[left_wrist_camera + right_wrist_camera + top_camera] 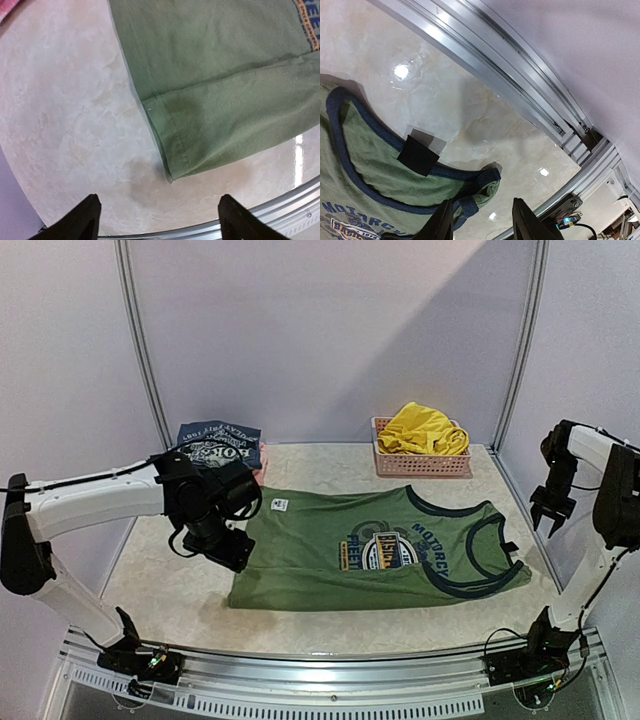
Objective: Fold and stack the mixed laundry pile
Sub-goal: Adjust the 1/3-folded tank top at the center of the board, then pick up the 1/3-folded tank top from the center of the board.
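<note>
The olive-green sleeveless shirt (380, 552) lies on the table with its near side folded over the front, logo up, neck and dark-trimmed armholes to the right. My left gripper (232, 552) is open and empty, hovering just above the shirt's left hem corner (172, 170). My right gripper (551, 510) is open and empty, raised above the table to the right of the shirt's shoulder strap (479, 192). The bright yellow shorts (422, 430) are heaped in the pink basket (420, 464) at the back.
A folded dark blue printed garment (219, 444) lies at the back left. A black square patch (418, 155) sits by the shirt's neckline. The metal rail (320, 660) runs along the table's near edge, and the enclosure walls stand close on both sides.
</note>
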{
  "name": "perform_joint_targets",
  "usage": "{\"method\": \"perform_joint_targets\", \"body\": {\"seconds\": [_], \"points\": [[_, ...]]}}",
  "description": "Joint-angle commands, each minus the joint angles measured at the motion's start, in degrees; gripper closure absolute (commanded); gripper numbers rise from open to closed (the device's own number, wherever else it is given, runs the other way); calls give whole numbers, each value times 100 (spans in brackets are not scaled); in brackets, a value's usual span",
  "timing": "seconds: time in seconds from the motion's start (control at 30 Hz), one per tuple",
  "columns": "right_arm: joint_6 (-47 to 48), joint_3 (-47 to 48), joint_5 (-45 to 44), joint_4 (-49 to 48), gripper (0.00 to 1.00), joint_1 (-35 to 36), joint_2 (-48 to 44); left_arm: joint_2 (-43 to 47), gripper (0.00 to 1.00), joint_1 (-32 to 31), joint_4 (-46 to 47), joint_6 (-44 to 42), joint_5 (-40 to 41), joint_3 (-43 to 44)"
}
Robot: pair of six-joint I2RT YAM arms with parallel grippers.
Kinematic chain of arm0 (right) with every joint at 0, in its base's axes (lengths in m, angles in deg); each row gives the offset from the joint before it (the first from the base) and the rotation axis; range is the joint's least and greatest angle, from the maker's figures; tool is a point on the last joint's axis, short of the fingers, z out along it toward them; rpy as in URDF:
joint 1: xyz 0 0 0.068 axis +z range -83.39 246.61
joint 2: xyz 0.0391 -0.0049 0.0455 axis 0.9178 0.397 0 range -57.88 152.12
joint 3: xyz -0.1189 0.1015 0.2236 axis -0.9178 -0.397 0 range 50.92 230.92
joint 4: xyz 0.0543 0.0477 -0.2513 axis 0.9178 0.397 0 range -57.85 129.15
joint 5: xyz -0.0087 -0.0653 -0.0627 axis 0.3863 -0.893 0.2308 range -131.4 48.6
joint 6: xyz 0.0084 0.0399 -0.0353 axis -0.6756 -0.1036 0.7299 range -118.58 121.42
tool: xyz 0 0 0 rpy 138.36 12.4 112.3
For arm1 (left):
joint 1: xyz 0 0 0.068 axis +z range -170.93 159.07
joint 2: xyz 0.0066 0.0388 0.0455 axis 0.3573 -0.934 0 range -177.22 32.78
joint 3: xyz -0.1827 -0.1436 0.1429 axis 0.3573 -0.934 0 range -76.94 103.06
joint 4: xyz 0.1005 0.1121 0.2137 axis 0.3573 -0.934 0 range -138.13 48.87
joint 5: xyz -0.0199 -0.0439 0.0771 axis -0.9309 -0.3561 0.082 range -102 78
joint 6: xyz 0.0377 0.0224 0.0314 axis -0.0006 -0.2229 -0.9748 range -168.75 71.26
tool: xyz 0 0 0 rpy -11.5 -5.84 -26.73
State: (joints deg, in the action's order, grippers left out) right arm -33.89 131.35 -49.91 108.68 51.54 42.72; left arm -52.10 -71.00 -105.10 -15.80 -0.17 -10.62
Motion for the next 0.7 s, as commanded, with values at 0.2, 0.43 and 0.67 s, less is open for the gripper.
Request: {"method": "perform_joint_targets", "body": {"seconds": [0.2, 0.43, 0.67], "points": [[326, 23, 272, -315, 30, -22, -1073, 422, 1, 482, 43, -470, 613, 607], [570, -286, 623, -618, 20, -8, -1676, 378, 6, 914, 767, -981, -266, 765], [622, -469, 1091, -711, 19, 50, -1935, -428, 21, 1490, 868, -1539, -1108, 1284]]}}
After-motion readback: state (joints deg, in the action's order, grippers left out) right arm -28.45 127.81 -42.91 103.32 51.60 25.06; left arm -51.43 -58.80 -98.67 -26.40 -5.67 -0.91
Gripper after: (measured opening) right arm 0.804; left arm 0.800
